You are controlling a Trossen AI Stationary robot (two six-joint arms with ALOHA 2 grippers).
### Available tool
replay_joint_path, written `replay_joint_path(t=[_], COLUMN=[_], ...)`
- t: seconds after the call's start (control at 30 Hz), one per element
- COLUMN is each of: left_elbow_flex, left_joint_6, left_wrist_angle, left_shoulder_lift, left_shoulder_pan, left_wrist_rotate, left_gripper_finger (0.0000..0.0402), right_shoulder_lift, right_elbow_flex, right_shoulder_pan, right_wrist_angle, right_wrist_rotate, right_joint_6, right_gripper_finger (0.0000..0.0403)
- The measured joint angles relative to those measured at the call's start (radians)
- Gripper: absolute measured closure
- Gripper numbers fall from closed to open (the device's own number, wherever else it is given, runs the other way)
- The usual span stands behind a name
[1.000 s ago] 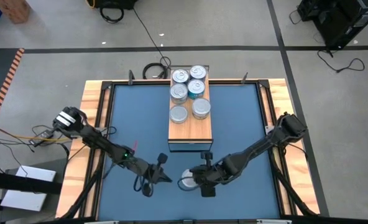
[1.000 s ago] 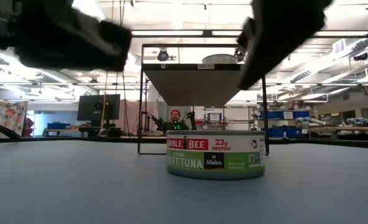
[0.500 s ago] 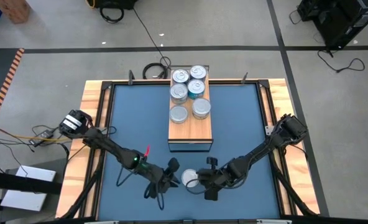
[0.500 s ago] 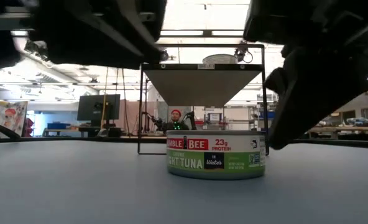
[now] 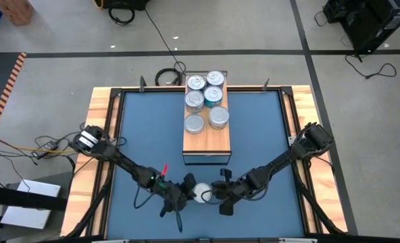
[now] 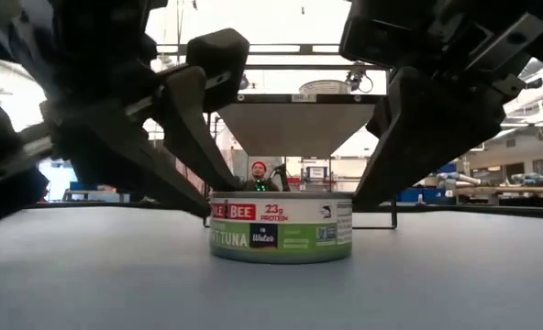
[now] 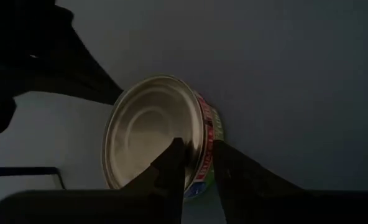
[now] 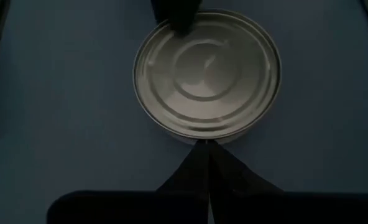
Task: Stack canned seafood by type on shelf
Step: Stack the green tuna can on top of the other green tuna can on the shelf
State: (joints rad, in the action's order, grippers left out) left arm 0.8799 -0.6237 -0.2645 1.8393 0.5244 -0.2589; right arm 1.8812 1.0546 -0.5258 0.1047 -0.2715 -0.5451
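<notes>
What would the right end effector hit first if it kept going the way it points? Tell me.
Most likely the tuna can: the shut right end effector points straight at its near side. Whether they touch is unclear.

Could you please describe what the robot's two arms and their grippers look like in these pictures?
Both arms are dark, slender and jointed, each with a bulkier dark base at a side edge of the table. The left arm has a white patch at its base, a small red mark and a green light near the wrist, and thin dark cables. The left gripper and right gripper end in tapering dark fingers.
</notes>
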Motion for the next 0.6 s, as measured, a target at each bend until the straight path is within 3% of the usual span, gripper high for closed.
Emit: replay_joint_path(t=[0.23, 0.47, 0.6], left_elbow_flex=[0.000, 0.005, 0.042], left_joint_6=[0.010, 0.017, 0.034], left_wrist_angle=[-0.009, -0.015, 0.036], left_shoulder_lift=[0.019, 0.019, 0.021], left_shoulder_pan=[0.010, 0.011, 0.005], left_wrist_rotate=[-0.089, -0.091, -0.112], left_gripper_finger=[0.0320, 0.0388, 0.0396], right_shoulder_lift=[0.000, 0.000, -0.002], right_elbow_flex=[0.000, -0.001, 0.006], right_shoulder_pan=[0.004, -0.003, -0.017], right_wrist_angle=[-0.007, -0.011, -0.006], right_wrist_rotate=[0.003, 0.000, 0.046], right_joint_6=[0.050, 0.052, 0.051], right_gripper_finger=[0.0398, 0.0395, 0.0384])
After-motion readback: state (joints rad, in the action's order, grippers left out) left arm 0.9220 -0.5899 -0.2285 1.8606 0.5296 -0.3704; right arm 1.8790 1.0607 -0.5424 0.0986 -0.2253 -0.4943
